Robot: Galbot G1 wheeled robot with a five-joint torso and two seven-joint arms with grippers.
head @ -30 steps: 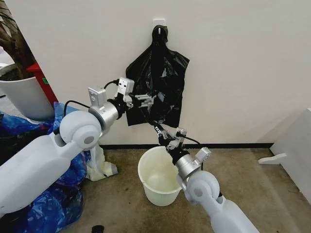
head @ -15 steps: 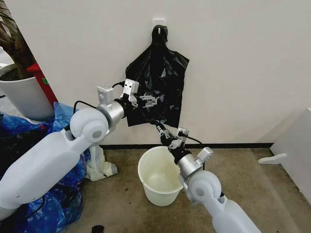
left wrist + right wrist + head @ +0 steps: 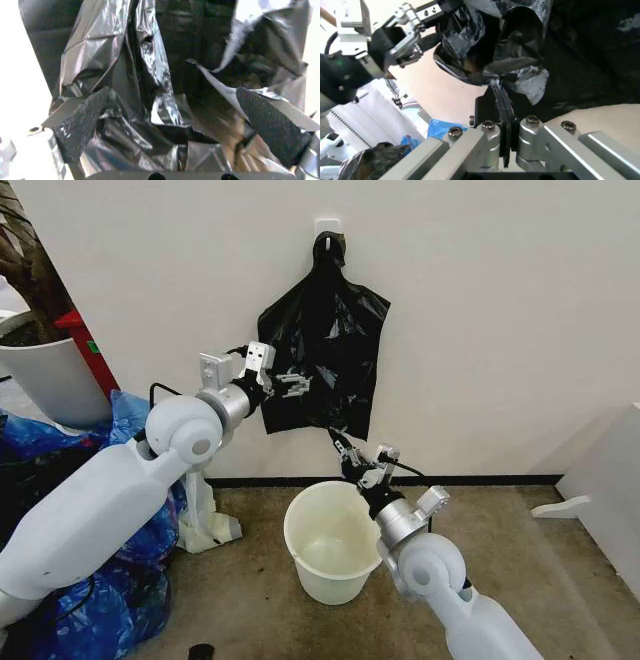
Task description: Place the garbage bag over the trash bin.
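Note:
The black garbage bag (image 3: 325,350) hangs from a wall hook (image 3: 328,227), above and behind the cream-white trash bin (image 3: 330,545) on the floor. My left gripper (image 3: 298,385) is at the bag's lower left part. In the left wrist view it (image 3: 175,125) is open, both pads (image 3: 80,123) spread around crinkled folds of the bag (image 3: 150,75). My right gripper (image 3: 336,440) reaches up from above the bin's rim to the bag's bottom edge. In the right wrist view it (image 3: 496,88) is shut, with a drawn-out tip of the bag (image 3: 515,63) caught at its fingertips.
A large white plant pot (image 3: 45,380) and a red object (image 3: 85,345) stand at the far left. Blue plastic bags (image 3: 70,590) are heaped below them, with a crumpled white bag (image 3: 205,520) beside. A white piece of furniture (image 3: 610,480) stands at right. The floor around the bin is bare.
The left gripper pushed right into the bag, then drew back a little to the left. The right gripper shifted right. The dark strand stretched between them is gone.

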